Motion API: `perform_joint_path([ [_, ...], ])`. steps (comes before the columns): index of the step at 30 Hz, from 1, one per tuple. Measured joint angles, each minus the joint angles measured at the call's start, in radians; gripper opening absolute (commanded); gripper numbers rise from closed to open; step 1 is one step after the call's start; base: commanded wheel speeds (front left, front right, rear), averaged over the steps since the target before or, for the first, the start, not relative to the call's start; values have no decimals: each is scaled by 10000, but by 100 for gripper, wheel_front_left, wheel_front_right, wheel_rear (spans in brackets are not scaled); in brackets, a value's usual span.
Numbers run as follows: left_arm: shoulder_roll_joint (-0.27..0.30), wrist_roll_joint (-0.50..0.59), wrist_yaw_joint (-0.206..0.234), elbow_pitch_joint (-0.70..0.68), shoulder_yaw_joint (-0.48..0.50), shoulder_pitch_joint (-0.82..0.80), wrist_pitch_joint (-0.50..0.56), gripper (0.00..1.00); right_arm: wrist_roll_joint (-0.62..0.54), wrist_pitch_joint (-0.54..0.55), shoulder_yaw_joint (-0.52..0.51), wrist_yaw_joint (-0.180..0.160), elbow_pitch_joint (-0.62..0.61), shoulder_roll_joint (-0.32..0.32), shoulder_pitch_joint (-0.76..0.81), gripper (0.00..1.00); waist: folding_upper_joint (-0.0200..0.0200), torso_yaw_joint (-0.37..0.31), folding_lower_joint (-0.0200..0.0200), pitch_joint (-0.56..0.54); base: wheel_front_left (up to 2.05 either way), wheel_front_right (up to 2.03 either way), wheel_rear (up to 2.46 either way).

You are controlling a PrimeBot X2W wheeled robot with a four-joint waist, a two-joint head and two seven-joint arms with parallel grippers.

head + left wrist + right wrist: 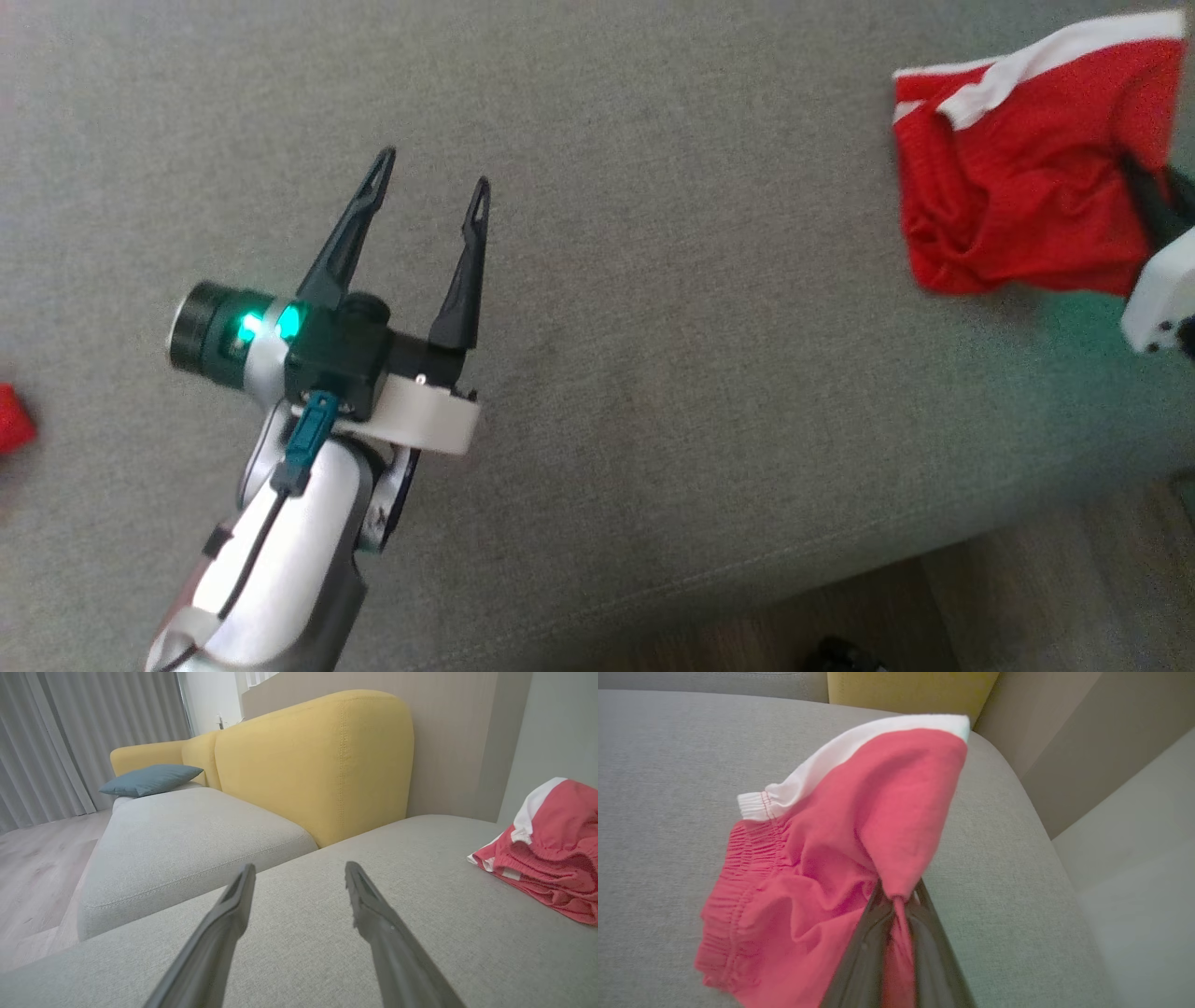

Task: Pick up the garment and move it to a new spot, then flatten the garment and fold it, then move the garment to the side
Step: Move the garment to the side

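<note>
Closest in, the right gripper (899, 898) is pinching a bunched corner of the garment (822, 872), its dark fingers standing almost together with red cloth squeezed between them. From that raised corner the cloth is draping down and away, and its gathered waistband and white band are resting on the grey seat (658, 765). In the head view the same right gripper (1134, 177) is reaching in from the right edge, its fingers partly buried in the garment (1018, 187), which is lying crumpled at the far right of the seat (653, 280). The left gripper (433, 169) is hovering well apart from it over bare cushion, jaws spread wide and holding nothing, a green light glowing on its wrist. A small red thing (11, 420) is poking in at the left edge, too cropped to identify. Along the left gripper (300, 868) and its parted fingers, the garment (556, 858) is sitting off to the right on the seat (303, 933). Beyond that, a yellow backrest (317, 765) is rising behind a second grey cushion, a blue pillow (149, 778) is leaning at its far end, and pale curtains (46, 742) are hanging over the wooden floor (32, 868).
</note>
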Motion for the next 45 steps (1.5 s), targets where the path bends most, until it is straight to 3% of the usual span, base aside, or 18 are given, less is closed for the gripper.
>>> perform_joint_path([
  [8, 8, 146, -167, -173, -242, -774, 148, 100, -10, -493, -1174, 0, 788, -81, -605, 0, 0, -6, 0, 937, 0, 0, 0],
  [12, 0, 182, -173, -167, -278, -1089, 148, 100, -458, -917, -1825, 0, 1331, -27, -1064, 6, 0, 23, 1, 1391, 0, 0, 0],
  [14, -8, 263, -232, -163, -299, -1219, 146, 100, -869, -1152, -2125, 0, 1611, -10, -1254, 37, 0, 64, 1, 1594, 0, 0, 0],
  [16, -17, 286, -259, -138, -328, -1345, 138, 100, -1172, -1352, -2355, 0, 1760, 59, -1385, 100, 0, 131, 2, 1750, 0, 0, 0],
  [24, -75, 268, -244, 119, -353, -1505, 36, 100, -2775, -2196, -3561, 0, 2046, 499, -1440, 100, 0, 440, 1, 1888, 0, 0, 0],
  [29, -86, 75, -140, 249, -316, -1464, -52, 100, -3405, -3505, -3768, 0, 1722, 894, -1394, 100, 0, 543, 1, 1618, 0, 0, 0],
  [35, -79, -278, 217, 403, -121, -744, -77, 100, -3542, -4372, -3225, 0, 431, 1964, -389, 100, 0, 618, 1, 946, 0, 0, 0],
  [45, -86, -874, 821, 382, 451, 903, -117, 100, -3336, -4520, -2274, -2, -1898, 3904, 2443, 100, 0, 1144, 0, -445, 0, 0, 0],
])
